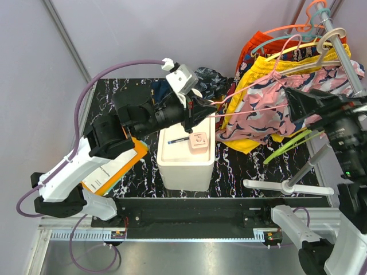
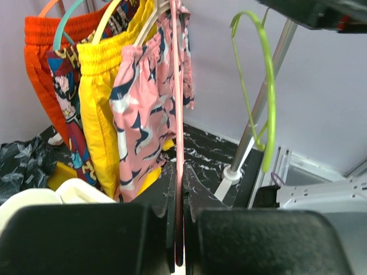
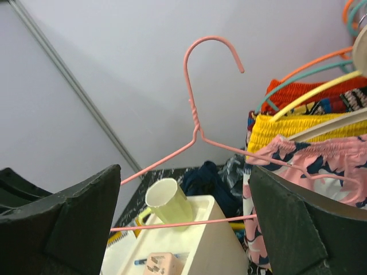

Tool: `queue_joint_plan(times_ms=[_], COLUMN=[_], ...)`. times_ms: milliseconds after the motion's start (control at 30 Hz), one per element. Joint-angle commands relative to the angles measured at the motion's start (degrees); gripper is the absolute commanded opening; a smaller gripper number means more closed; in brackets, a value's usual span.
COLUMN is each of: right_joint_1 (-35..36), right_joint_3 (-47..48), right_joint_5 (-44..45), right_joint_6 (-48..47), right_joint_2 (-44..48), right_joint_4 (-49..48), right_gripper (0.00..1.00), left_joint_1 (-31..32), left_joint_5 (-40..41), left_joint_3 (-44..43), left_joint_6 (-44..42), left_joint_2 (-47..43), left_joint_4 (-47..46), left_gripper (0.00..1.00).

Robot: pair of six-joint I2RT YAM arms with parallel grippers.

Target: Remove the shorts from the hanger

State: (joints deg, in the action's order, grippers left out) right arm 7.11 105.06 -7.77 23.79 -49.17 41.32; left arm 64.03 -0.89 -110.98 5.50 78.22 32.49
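Observation:
The charcoal marbled shorts [image 1: 211, 76] and the plain navy shorts [image 1: 162, 89] lie crumpled on the table behind a white box; both also show in the right wrist view, the navy pair [image 3: 207, 180] and the charcoal pair [image 3: 235, 167]. My left gripper [image 1: 200, 109] is shut on a corner of a bare pink wire hanger [image 1: 252, 86], whose wire sits pinched between the jaws [image 2: 179, 189]. My right gripper [image 1: 295, 106] is wide open, with the pink hanger [image 3: 198, 129] in the air between and beyond its fingers.
Pink floral shorts [image 1: 269, 109], yellow shorts [image 1: 269, 64] and red shorts hang on the chrome rack [image 1: 344, 57]. A green hanger [image 1: 287, 146] hangs by the rack's pole. The white box [image 1: 183, 166] carries a pale cup [image 3: 169, 200] and a pink adapter [image 1: 199, 140]. Notebooks [image 1: 123, 166] lie at the left.

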Motion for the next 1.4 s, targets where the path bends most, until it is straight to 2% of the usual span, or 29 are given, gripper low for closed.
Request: queue_joint_plan(times_ms=[0, 67, 300, 467, 533, 700, 867, 1067, 1167, 1200, 1233, 1267, 1367], right_joint_1=[-0.08, -0.17, -0.17, -0.08, -0.08, -0.08, -0.08, -0.08, -0.08, -0.08, -0.08, -0.08, -0.08], right_joint_3=[6.64, 9.72, 12.72, 13.16, 13.33, 12.98, 11.41, 8.86, 5.79, 5.08, 4.38, 2.72, -0.45], right_joint_5=[7.50, 10.91, 20.15, 23.76, 24.38, 24.82, 22.98, 14.90, 6.57, 2.02, -0.03, -2.14, -10.49], right_joint_6=[1.26, 1.26, 0.03, -0.85, -1.38, -2.08, -1.38, -0.50, -1.11, -1.12, -1.03, -0.68, 0.55], right_joint_2=[1.62, 1.97, 5.31, 6.89, 7.15, 7.51, 7.42, 6.98, 7.24, 7.42, 7.51, 7.77, 8.47], right_joint_4=[0.78, 1.04, 1.92, 1.75, 1.75, 1.39, 0.96, 0.87, 0.17, 0.16, 0.25, 0.25, 0.25], right_gripper=[1.00, 0.99, 0.97, 0.97, 0.98, 0.98, 0.98, 0.98, 0.98, 0.98, 0.98, 0.98, 1.00], left_joint_1=[-0.75, -1.45, -2.15, -2.24, -2.15, -1.36, -1.01, -0.92, -0.92, -0.92, -1.01, -1.01, -1.01], left_joint_5=[-3.59, -7.00, -14.66, -19.50, -21.16, -23.98, -25.39, -24.69, -24.25, -23.47, -23.11, -22.67, -21.09], left_joint_3=[-4.76, -6.26, -22.77, -24.02, -23.41, -14.90, -8.66, -1.53, -0.99, -0.99, -0.56, -0.21, 1.64], left_joint_6=[1.53, 2.24, 4.34, 5.93, 6.80, 6.28, 5.14, 4.52, 4.87, 4.87, 5.05, 5.31, 5.31], left_joint_2=[3.60, 5.53, 19.77, 23.99, 24.70, 22.51, 20.58, 17.24, 16.53, 16.36, 15.83, 15.48, 13.37], left_joint_4=[-7.61, -9.72, -9.11, -13.24, -13.94, -19.55, -21.15, -22.91, -21.08, -20.63, -20.19, -20.01, -19.83], left_gripper=[0.00, 0.00, 0.00, 0.00, 0.00, 0.00, 0.00, 0.00, 0.00, 0.05, 0.23, 0.33, 0.56])
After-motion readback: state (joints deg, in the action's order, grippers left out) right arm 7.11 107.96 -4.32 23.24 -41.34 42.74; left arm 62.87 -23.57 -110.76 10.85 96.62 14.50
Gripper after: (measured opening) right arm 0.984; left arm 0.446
